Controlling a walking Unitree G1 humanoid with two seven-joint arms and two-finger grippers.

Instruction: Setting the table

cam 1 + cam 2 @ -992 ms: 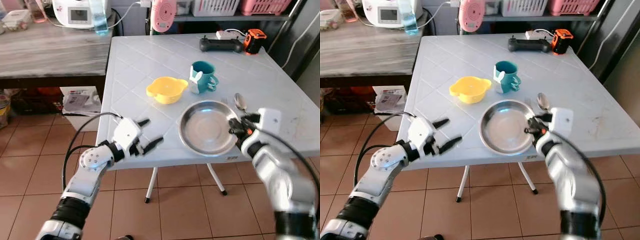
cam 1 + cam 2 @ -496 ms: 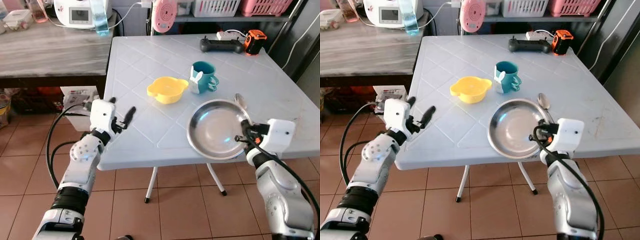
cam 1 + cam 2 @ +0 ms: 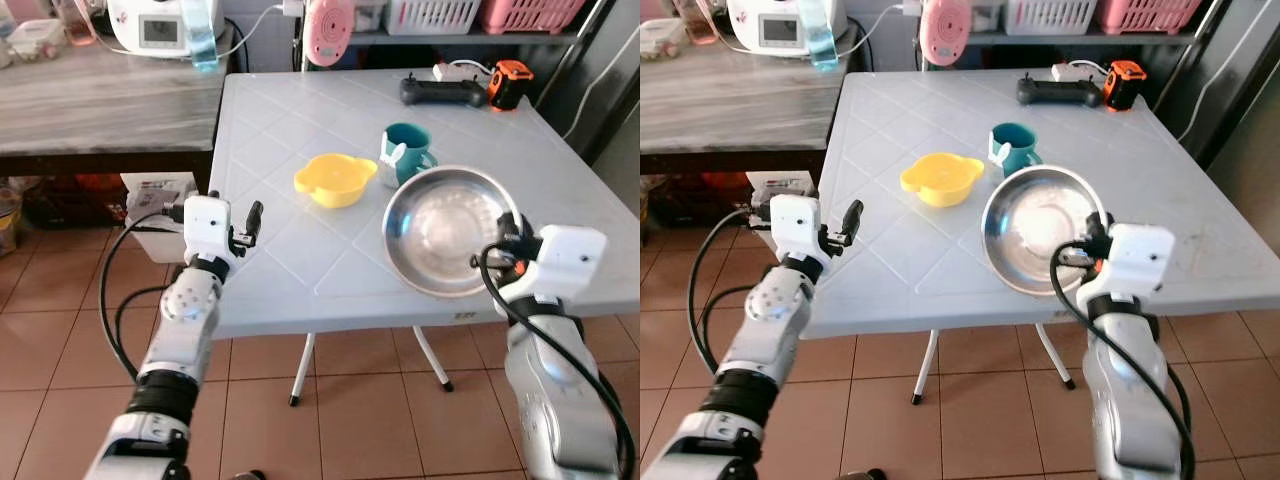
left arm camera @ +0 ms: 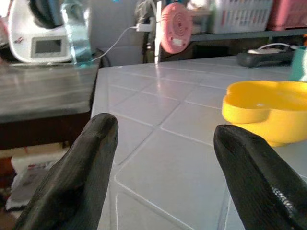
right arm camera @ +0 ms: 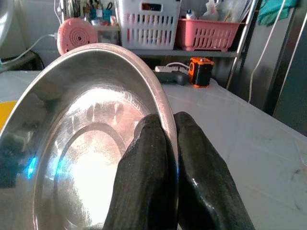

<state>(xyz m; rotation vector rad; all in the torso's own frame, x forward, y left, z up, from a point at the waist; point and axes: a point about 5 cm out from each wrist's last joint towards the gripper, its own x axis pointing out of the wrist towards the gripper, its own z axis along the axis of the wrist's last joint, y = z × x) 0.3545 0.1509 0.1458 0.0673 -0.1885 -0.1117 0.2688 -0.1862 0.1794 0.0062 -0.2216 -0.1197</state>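
Head views: right hand (image 3: 508, 250) pinches the right rim of the steel plate (image 3: 440, 225), which is tilted up off the white tabletop (image 3: 300, 130). Beyond the plate stand a teal mug (image 3: 404, 152) and a yellow bowl (image 3: 335, 179). Left hand (image 3: 245, 222) hovers at the tabletop's edge, well apart from the bowl.

Left wrist view: fingers (image 4: 81, 177) spread wide, holding nothing; the bowl lies ahead, off to one side.

Right wrist view: fingers (image 5: 144, 177) clamp the plate rim, one on each face.

Progress: mug and bowl look placed; plate not yet set down. Early-to-middle stage, judging by the layout.
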